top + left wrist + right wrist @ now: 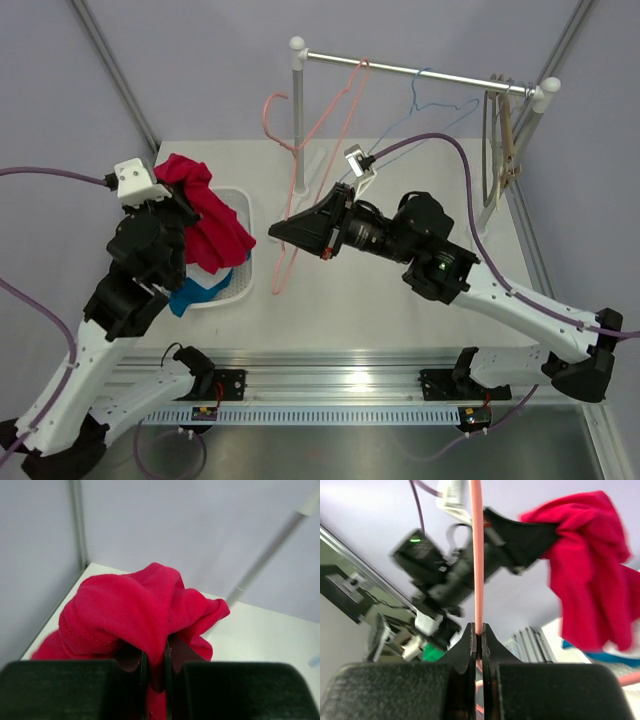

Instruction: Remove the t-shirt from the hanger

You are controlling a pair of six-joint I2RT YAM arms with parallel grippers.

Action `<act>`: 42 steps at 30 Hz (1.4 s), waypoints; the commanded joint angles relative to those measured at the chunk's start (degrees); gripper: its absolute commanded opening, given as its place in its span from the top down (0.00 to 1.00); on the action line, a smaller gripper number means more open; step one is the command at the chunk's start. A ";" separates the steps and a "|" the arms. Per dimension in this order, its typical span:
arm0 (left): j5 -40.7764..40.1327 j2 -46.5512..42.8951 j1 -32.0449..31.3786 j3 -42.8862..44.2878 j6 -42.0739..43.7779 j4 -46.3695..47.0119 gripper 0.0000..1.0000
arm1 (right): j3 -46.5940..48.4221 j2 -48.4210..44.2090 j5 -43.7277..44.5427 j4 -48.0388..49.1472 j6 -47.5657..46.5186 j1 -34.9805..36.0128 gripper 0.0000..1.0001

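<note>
The red t-shirt [208, 218] hangs bunched from my left gripper [183, 200], which is shut on a fold of it [135, 610] above the white basket [243, 280]. The shirt's lower edge hangs above the basket. The pink wire hanger [322, 130] is bare and tilted, and its upper end reaches the rail [420, 72]. My right gripper [276, 232] is shut on the hanger's thin wire [476, 555], level with the basket's right side. In the right wrist view the t-shirt [590, 570] hangs well apart from the hanger, with the left arm behind it.
A blue cloth [195, 293] lies in the basket under the shirt. A blue wire hanger [430, 105] hangs on the rail, and a wooden hanger [503, 140] hangs at its right end. The rail's white post [297, 110] stands behind the pink hanger.
</note>
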 commanded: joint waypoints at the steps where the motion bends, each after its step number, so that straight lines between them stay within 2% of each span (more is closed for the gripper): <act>1: 16.67 1.11 14.82 -1.24 -7.89 4.12 1.00 | 5.14 4.22 -0.71 8.75 6.55 -0.26 1.00; 2: 19.84 1.90 18.34 -1.87 -9.21 3.77 1.00 | 6.03 6.59 0.25 9.10 7.44 -0.35 1.00; 3: 25.17 2.69 24.73 -2.48 -12.53 2.55 1.00 | 6.56 7.74 0.52 9.72 8.32 -0.53 1.00; 5: 30.21 4.80 32.48 -4.50 -15.19 1.66 1.00 | 7.35 10.29 1.13 12.26 11.48 -1.31 1.00; 6: 31.80 5.24 33.92 -5.29 -17.29 0.88 1.00 | 7.27 10.82 1.66 13.14 12.36 -1.49 1.00; 11: 29.62 4.98 36.92 -11.53 -21.61 -0.45 1.00 | 5.60 13.20 5.52 18.06 16.06 -2.64 1.00; 19: 38.15 14.73 37.18 -13.39 -26.80 -5.19 1.00 | 4.72 16.28 7.29 19.39 18.52 -6.50 1.00; 20: 37.89 15.43 37.36 -13.73 -28.28 -6.76 0.96 | 5.15 17.24 6.94 19.04 18.87 -6.85 1.00; 21: 37.71 16.49 37.71 -14.26 -28.90 -7.48 0.88 | 5.85 17.94 6.41 19.13 19.49 -7.38 1.00; 22: 38.23 17.02 38.41 -15.57 -29.52 -8.18 0.77 | 6.30 18.73 4.93 19.82 21.49 -8.34 1.00; 23: 40.76 17.46 40.33 -16.63 -30.66 -8.45 0.58 | 6.56 20.39 4.30 20.35 22.64 -8.79 1.00; 24: 42.70 18.33 41.13 -17.77 -31.19 -8.36 0.50 | 6.04 21.02 4.21 21.32 25.35 -9.23 1.00; 29: 50.71 17.91 42.28 -21.12 -30.41 -7.66 0.22 | 4.80 24.44 5.88 28.26 31.96 -11.24 1.00; 30: 50.80 16.60 42.28 -21.12 -30.14 -7.57 0.09 | 5.42 24.97 5.88 28.70 33.54 -11.60 1.00; 31: 52.54 13.45 42.37 -20.95 -29.71 -7.40 0.04 | 5.42 26.02 6.49 29.32 34.16 -11.95 1.00; 32: 53.78 11.77 42.28 -20.34 -28.66 -7.48 0.01 | 5.42 26.30 6.93 30.02 34.95 -12.56 1.00; 37: 60.27 0.88 42.28 -18.57 -23.47 -7.83 0.01 | 4.63 28.40 9.22 33.01 38.65 -15.46 1.00; 42: 64.42 -4.85 42.28 -19.62 -21.88 -8.18 0.01 | 6.30 30.51 10.97 34.15 39.88 -17.84 1.00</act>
